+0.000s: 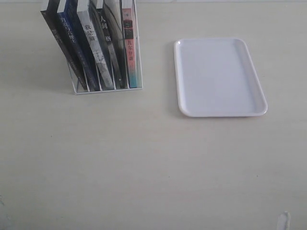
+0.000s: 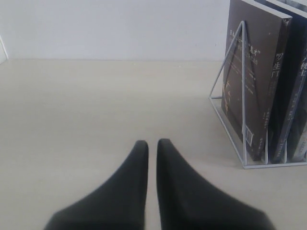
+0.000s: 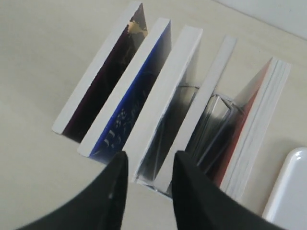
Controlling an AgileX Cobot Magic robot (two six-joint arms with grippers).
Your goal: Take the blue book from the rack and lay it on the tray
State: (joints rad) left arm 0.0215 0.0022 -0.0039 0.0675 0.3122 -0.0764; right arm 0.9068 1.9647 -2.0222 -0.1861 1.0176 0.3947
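Note:
The white wire rack point(image 1: 108, 89) stands at the back left of the table and holds several leaning books. The blue book point(image 1: 76, 50) sits second from the left, its dark blue spine facing forward. The white tray point(image 1: 218, 76) lies flat to the right with nothing on it. In the right wrist view my right gripper point(image 3: 149, 158) is open above the books' page edges, and the blue book point(image 3: 132, 103) is just beside its fingers. My left gripper point(image 2: 152, 142) is shut on nothing, low over the table, left of the rack point(image 2: 243, 96). Neither gripper shows in the exterior view.
A black-spined book point(image 1: 61, 52) leans at the rack's left end and a pink-and-teal-spined book point(image 1: 130, 48) stands at its right end. Bare pale table point(image 1: 153, 167) spreads in front of the rack and the tray. The tray's corner point(image 3: 290, 191) shows in the right wrist view.

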